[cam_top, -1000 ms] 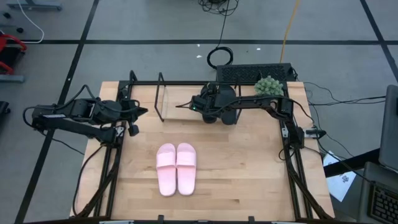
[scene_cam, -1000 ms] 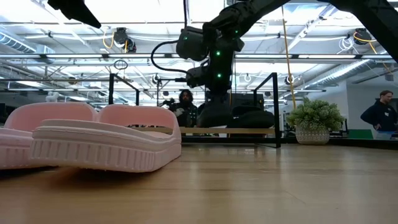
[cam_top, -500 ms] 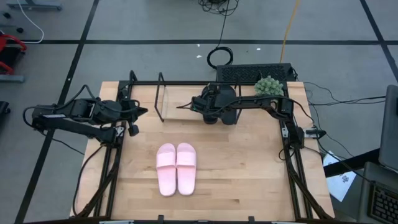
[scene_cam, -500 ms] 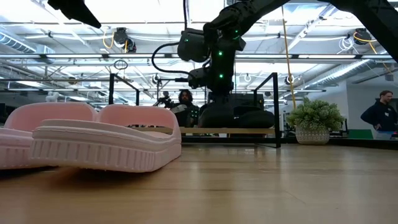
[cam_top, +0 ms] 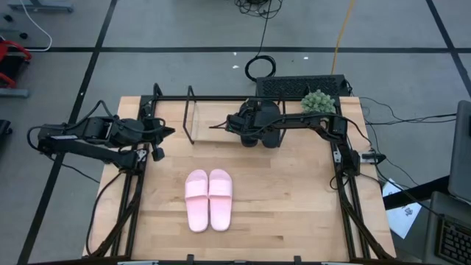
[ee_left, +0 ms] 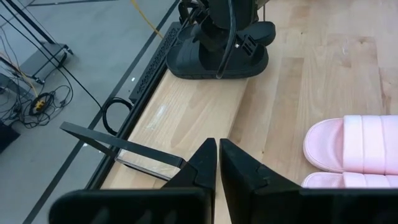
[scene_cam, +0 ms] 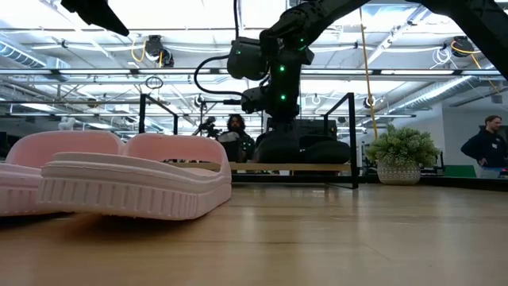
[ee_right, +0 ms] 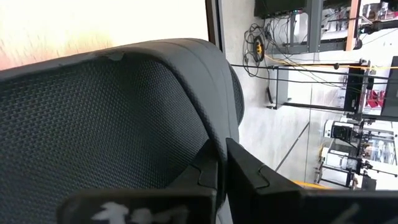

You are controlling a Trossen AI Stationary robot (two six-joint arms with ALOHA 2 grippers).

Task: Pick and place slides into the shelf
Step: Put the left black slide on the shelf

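The two black slides (cam_top: 271, 137) stand side by side with their soles on the wooden board of the shelf (cam_top: 217, 121) at the table's far edge. They also show in the low view (scene_cam: 311, 151) and the left wrist view (ee_left: 217, 53). My right gripper (cam_top: 249, 135) stands over the left black slide, shut on its strap (ee_right: 124, 112). The pale pink pair (cam_top: 209, 199) lies side by side on the table's middle, soles down. My left gripper (cam_top: 171, 132) is shut and empty, held above the table's left side beside the shelf's left end. My right gripper pinches the edge of the black slide's wide strap (ee_right: 214, 140) between its two fingers. The strap hides part of one finger (ee_right: 208, 168). The fingers come from above, pointing down (scene_cam: 279, 131). The slide's sole rests on the shelf's board (scene_cam: 317, 168).
Thin black rods (cam_top: 190, 118) frame the shelf; its left half is bare board. A potted plant (cam_top: 318, 101) and a black grid panel (cam_top: 298, 85) stand at the far right. People (scene_cam: 236, 131) show in the room beyond.
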